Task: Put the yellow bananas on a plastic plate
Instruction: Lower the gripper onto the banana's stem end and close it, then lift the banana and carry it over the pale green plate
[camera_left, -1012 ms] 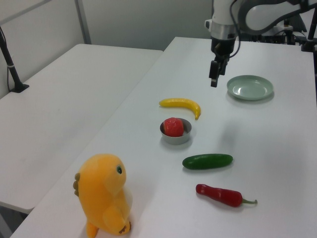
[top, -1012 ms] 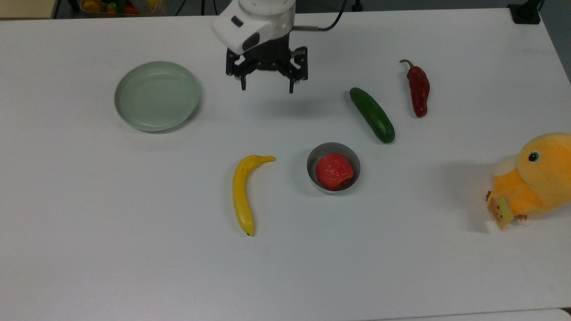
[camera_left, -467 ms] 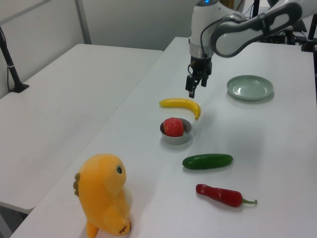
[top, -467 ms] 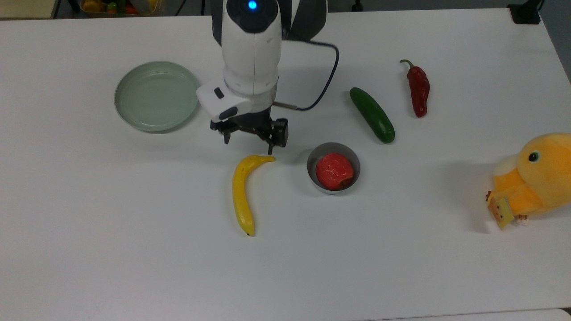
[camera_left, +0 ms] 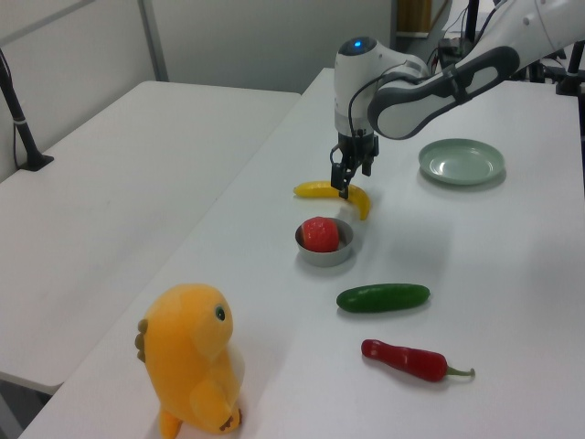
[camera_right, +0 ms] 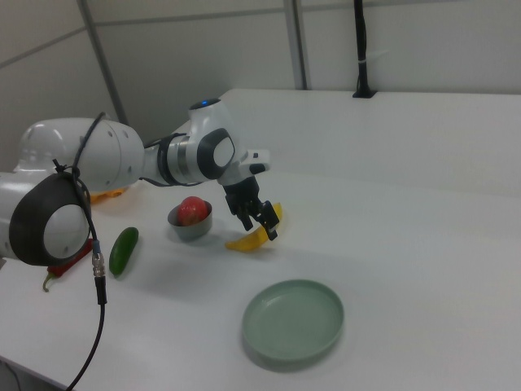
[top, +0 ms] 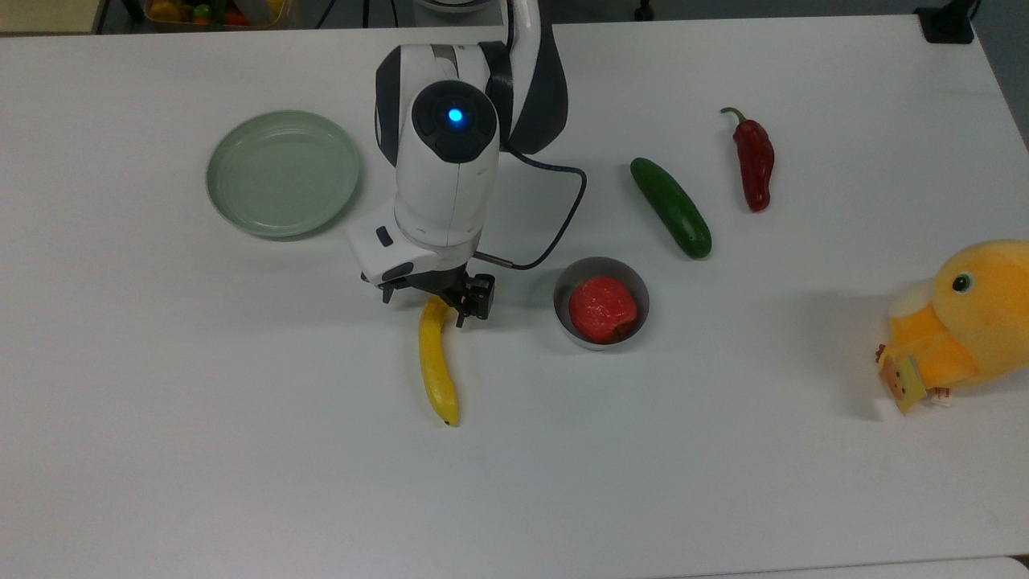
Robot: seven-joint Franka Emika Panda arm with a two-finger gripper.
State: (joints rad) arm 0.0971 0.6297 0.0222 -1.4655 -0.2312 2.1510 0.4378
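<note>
In the top view the yellow bananas (top: 435, 366), a single fruit, lies flat on the white counter (top: 241, 450) with its long axis running from 12 to 6 o'clock, dark tip at 6 and the curved stem end hidden under the gripper (top: 435, 306). The fingers (top: 463, 315) stand apart, one on each side of that upper end, so their gap crosses the fruit's width rather than its length; they hold nothing yet. The left view puts the gripper (camera_left: 342, 182) low, right at the bananas (camera_left: 358, 198), though contact cannot be told. The likely next move is a short drop and a squeeze.

Farther off, at about 10 o'clock from the fruit, the plastic plate (top: 283, 174) sits bare, well apart.

Half a second ago the gripper hung just past the stem end toward 12 o'clock; it has since travelled toward 6 and come down over it. Banana and plate have not shifted.
</note>
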